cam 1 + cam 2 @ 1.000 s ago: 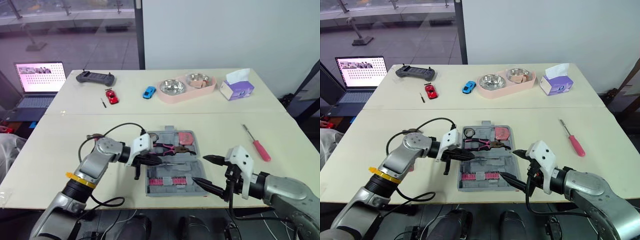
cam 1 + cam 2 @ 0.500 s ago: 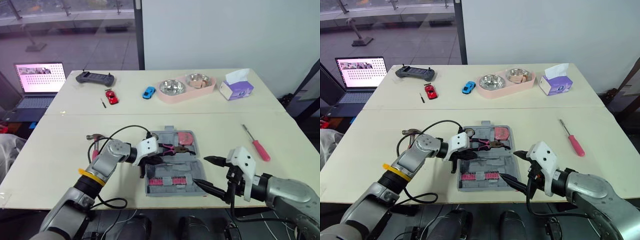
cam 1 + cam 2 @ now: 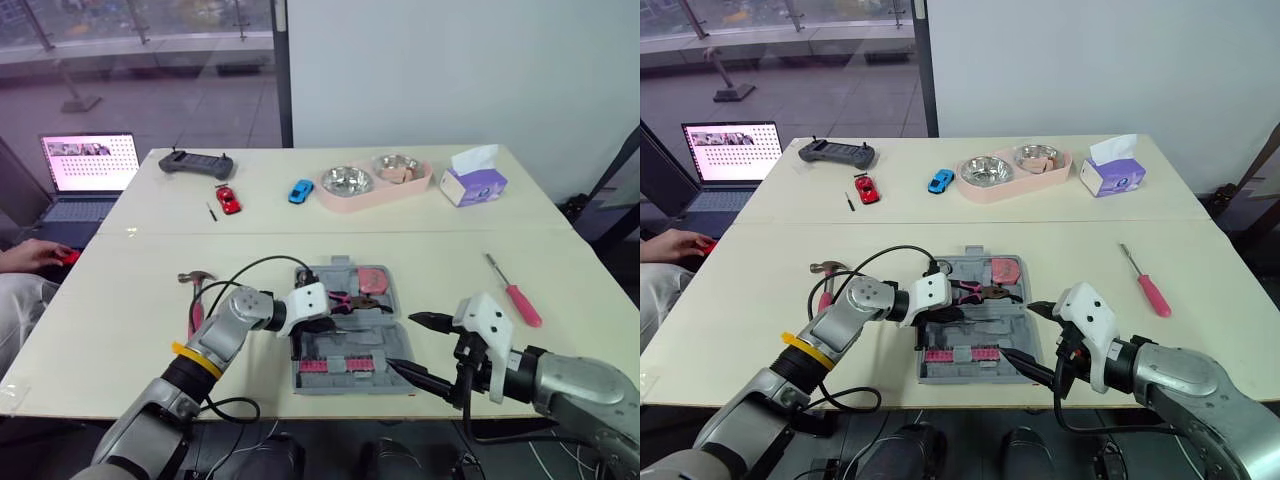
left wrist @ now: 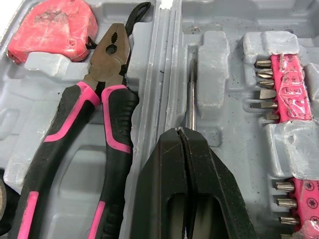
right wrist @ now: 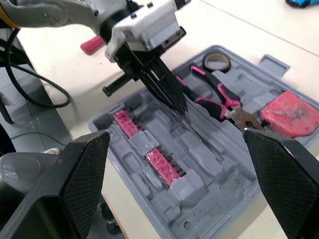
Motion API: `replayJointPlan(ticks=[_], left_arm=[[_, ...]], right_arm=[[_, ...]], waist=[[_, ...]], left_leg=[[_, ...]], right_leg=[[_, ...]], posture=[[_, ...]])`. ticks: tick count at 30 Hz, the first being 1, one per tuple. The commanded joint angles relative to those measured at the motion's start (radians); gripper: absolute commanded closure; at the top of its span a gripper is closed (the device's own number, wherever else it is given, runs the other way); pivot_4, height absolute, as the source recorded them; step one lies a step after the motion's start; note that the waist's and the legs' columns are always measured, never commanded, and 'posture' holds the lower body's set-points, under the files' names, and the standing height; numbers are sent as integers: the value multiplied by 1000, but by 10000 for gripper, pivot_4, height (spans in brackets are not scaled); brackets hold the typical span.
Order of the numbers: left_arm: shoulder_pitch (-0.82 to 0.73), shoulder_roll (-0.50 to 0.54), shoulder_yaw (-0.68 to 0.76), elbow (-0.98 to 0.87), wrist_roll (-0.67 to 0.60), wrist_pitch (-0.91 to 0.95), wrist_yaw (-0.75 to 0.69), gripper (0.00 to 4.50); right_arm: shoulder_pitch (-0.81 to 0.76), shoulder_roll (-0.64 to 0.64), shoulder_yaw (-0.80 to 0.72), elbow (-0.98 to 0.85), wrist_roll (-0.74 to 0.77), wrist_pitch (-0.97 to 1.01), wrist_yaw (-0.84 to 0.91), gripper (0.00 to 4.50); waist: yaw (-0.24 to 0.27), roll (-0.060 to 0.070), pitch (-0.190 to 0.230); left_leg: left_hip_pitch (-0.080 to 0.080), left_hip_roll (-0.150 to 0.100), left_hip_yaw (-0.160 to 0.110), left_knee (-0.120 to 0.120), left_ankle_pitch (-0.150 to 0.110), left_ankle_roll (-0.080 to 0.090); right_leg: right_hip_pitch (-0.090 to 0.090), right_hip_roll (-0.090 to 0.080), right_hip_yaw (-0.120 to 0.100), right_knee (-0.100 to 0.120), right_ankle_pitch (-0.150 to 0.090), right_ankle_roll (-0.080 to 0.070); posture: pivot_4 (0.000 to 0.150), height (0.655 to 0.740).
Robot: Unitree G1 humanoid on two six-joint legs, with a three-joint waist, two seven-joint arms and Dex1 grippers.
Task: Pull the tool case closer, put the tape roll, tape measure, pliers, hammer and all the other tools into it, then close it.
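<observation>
The place looked like a robot test lab in an office building. Two plain white tables (image 3: 120,290) stood pushed together by a bare white wall (image 3: 450,70), and a glass wall (image 3: 150,70) beside it showed railings beyond. A laptop (image 3: 88,170) with a grid of small pictures sat open beside the tables, a person's hand (image 3: 40,255) near it. On the tables lay an unrelated mix of props: a controller (image 3: 196,162), a red toy car (image 3: 228,198), a blue toy car (image 3: 299,190), a double bowl (image 3: 330,197), a tissue box (image 3: 474,182), a screwdriver (image 3: 515,291), a hammer (image 3: 195,295) and a tool case (image 3: 350,385).
</observation>
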Motion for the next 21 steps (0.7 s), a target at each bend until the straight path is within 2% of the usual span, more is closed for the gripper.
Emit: replayJointPlan(ticks=[1, 16, 21], left_arm=[[45, 5, -55, 108, 67, 27, 12, 44754], [24, -63, -43, 145, 53, 4, 17, 44754], [-23, -3, 65, -3, -44, 62, -42, 44754]], right_arm=[[-10, -16, -31, -18, 12, -5, 5, 0], [-19, -19, -30, -17, 19, 0, 9, 0], [-29, -16, -14, -11, 14, -3, 7, 0]], waist=[[0, 1, -1], [3, 1, -2], [-6, -2, 2]], left_leg=[[0, 0, 0, 0, 0, 0], [-2, -1, -1, 0, -1, 2], [-5, 1, -1, 0, -1, 2]], right_leg=[[1, 0, 0, -1, 0, 0], [1, 0, 0, -5, 1, 1], [-3, 1, 1, -4, 3, 3]], posture=[[1500, 7400], [1500, 7400], [1500, 7400]])
